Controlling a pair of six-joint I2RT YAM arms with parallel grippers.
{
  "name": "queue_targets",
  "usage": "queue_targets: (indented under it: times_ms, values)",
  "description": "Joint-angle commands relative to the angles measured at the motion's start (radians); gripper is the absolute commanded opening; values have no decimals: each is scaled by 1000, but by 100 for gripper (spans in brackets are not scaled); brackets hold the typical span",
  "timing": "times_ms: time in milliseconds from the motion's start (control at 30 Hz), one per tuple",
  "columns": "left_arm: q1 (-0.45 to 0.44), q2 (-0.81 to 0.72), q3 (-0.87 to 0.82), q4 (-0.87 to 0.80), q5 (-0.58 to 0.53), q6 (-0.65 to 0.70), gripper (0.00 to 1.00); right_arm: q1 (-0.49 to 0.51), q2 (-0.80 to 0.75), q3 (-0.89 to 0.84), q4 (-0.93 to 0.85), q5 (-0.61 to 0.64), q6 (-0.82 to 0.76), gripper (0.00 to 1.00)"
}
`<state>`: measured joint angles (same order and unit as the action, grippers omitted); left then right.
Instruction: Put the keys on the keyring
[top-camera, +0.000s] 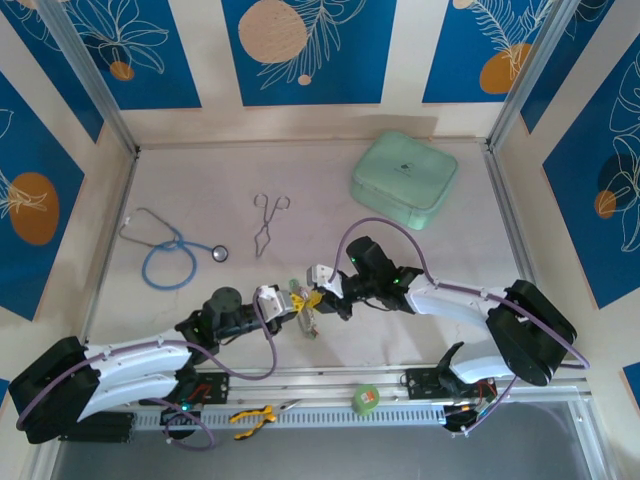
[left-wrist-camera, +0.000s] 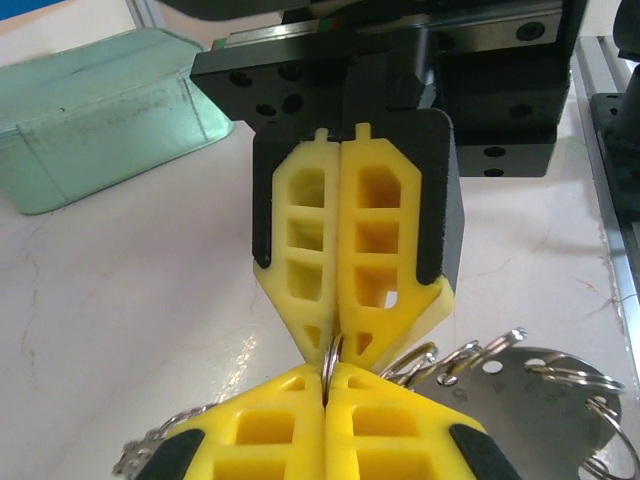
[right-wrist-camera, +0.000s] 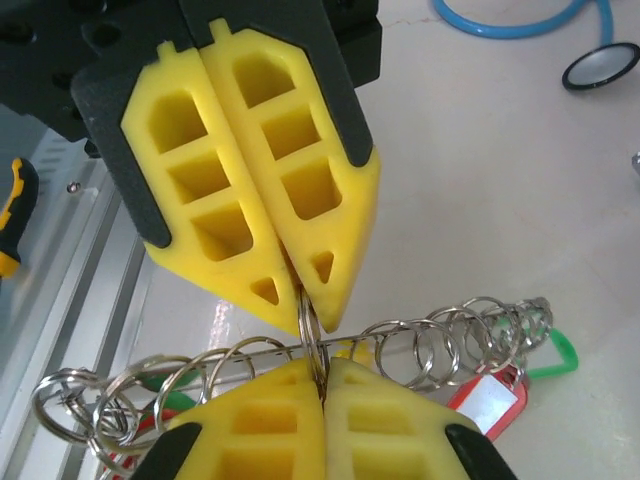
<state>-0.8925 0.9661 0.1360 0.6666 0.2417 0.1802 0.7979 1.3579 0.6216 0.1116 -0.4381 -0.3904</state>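
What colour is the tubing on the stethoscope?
Blue. The stethoscope tubing shows best in the top external view.

The thin silvery metal keyring is hiding mostly between two pairs of yellow plastic fingers, and the right gripper below it is getting sliced off by the bottom edge. A red plastic key tag is peeking out half-covered behind the small steel split rings. On the left wrist view, the round silver metal tag is running off the lower edge and the mint-green plastic case is getting cropped at the left. From above, the keys are looking too tiny to sort.
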Motion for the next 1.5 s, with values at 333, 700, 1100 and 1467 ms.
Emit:
queue_targets:
  times_ms: [333, 700, 1100, 1467]
  values:
    - [-3, -21, 87, -183, -18, 39, 24, 47, -27, 133, -320, 114, -150, 0]
    - [-3, 6, 131, -242, 17, 63, 8, 103, -14, 256, -469, 204, -197, 0]
    - [-3, 15, -2, 105, 28, -29, 0, -6, -95, 11, -112, 41, 54, 27]
    - [-3, 30, -13, 147, 47, -38, 0, -14, -93, -13, -74, 26, 61, 25]
